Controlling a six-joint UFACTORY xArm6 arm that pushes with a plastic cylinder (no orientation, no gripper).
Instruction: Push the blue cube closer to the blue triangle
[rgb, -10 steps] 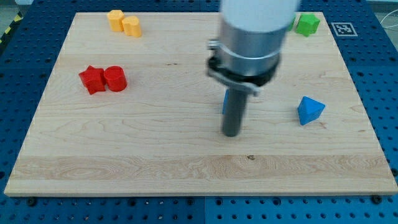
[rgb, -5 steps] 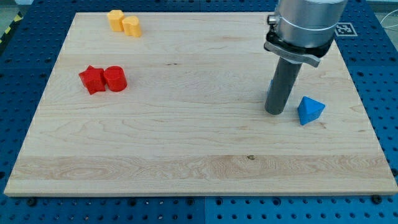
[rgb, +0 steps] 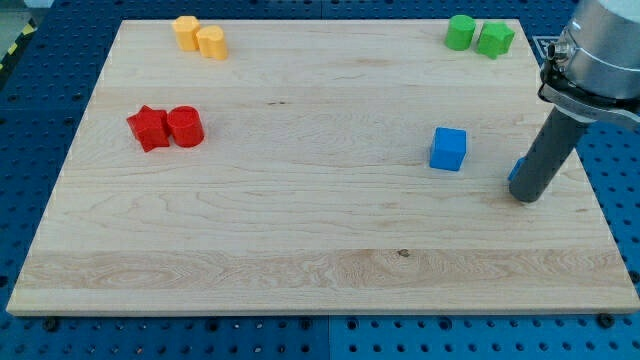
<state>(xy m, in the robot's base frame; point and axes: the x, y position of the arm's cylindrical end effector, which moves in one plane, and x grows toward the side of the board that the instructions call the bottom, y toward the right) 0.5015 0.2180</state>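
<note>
Standing at the right side of the frame, the dark rod comes down from the arm's grey housing and my tip (rgb: 527, 196) rests on the wooden desk (rgb: 300, 250) near its right edge. The arm carries no claw, only this rod, so there is nothing to be apart or together. A sliver of the blue triangle (rgb: 516, 167) peeks out just left of the rod, the rest hidden behind it. The blue cube (rgb: 448, 148) sits apart to the left of my tip, a little higher in the frame. In the upper right lie a green cylinder (rgb: 460, 31) and a green block (rgb: 494, 39), touching. In the upper left are two yellow blocks (rgb: 199, 37) side by side. At left a red star (rgb: 148, 128) touches a red cylinder (rgb: 185, 127).
</note>
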